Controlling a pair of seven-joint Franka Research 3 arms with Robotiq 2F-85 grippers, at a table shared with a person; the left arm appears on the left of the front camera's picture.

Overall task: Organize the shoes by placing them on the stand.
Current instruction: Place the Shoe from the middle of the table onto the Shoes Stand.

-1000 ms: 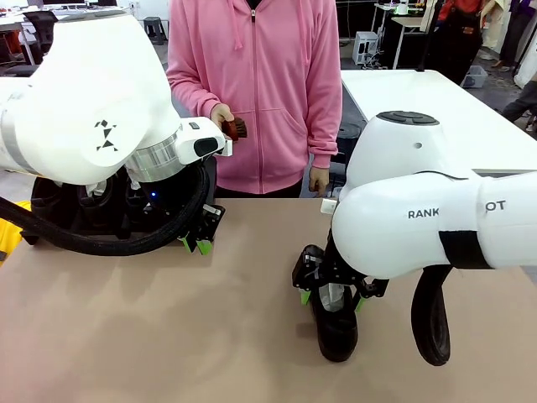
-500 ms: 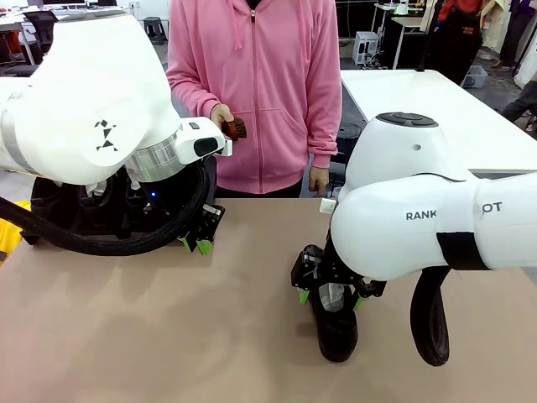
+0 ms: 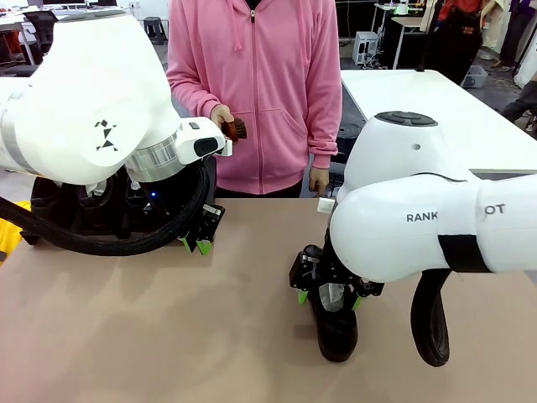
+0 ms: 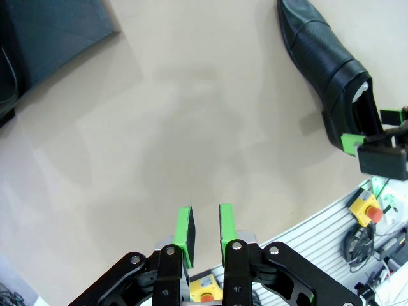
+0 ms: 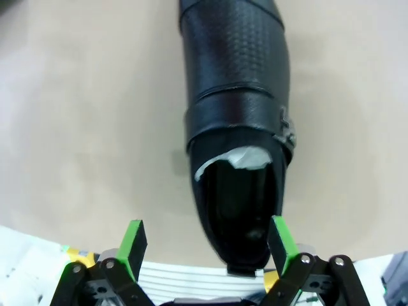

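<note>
One black shoe out on the tan table, lying on the robot's right half, toe aimed toward the near edge in the front view. Glossy dark leather, rounded toe with a fine pebbled texture, a smooth strap across the instep with a small metal buckle at the side, pale grey lining peeking at the mouth. Right gripper straddling the heel end, green pads spread wide on either side of the opening, not clamped on anything; can't tell whether either pad actually touches the leather. Same shoe visible from the left wrist too, with the other arm's green pads at its heel. Left gripper hanging over bare table, pads pulled close with just a thin slot between them, nothing pinched. Black stand sitting far left, mostly buried behind the big white left arm and its black cable; looks like dark shoe shapes on it but too blocked to count. Corner of a dark platform cut off at the top left of the left wrist view. Person in a pink hoodie at the far side, one hand holding a small brown brush.
</note>
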